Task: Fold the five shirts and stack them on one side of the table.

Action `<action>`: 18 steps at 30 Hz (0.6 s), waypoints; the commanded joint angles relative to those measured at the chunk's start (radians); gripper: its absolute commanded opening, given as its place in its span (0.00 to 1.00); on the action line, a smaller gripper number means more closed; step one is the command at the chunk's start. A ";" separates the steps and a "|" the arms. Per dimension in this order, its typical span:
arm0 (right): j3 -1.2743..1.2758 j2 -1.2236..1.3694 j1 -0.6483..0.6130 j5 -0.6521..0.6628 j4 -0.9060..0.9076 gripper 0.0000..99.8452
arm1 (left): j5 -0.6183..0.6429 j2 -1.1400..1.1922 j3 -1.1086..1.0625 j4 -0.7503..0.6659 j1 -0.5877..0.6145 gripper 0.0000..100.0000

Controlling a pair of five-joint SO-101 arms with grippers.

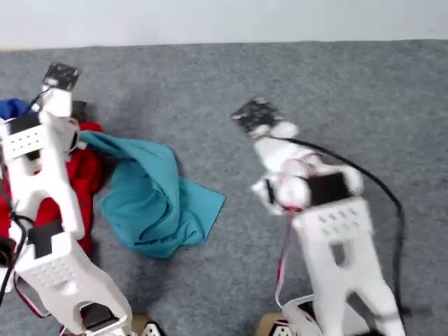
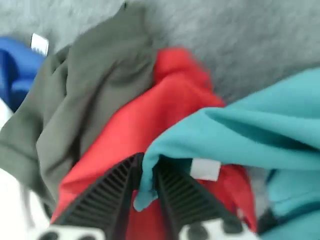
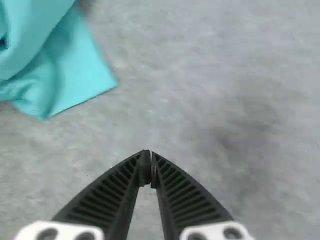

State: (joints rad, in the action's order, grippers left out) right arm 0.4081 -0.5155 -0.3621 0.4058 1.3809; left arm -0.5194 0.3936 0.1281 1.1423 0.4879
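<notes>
From above, we see the teal shirt (image 1: 150, 199) trailing out toward the middle from the heap at the left, beside the red shirt (image 1: 85, 171), probably to single it out for folding. In the left wrist view, the left gripper (image 2: 145, 182) is clamped on its edge, near an olive shirt (image 2: 85, 100). In the right wrist view, the right gripper (image 3: 145, 170) is closed on nothing over the grey table (image 3: 225, 75), on the move.

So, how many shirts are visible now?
5: teal shirt in the left gripper, trailing mid-table; red shirt under it; olive shirt beside the red; blue shirt past the olive. The fifth, white, is beside the blue and olive.
</notes>
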 commanded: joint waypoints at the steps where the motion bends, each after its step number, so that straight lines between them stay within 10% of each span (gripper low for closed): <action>1: -0.038 0.147 -0.102 -0.061 -0.042 0.01 | -0.046 0.023 0.045 -0.021 0.061 0.00; 18: -0.870 0.914 -0.490 -0.681 0.225 0.12 | -0.041 0.218 0.048 -0.023 0.135 0.00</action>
State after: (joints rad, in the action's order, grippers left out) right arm -0.2839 0.3391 -0.8163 -0.2279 1.5742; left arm -0.5593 0.6022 0.1741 1.1331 0.6030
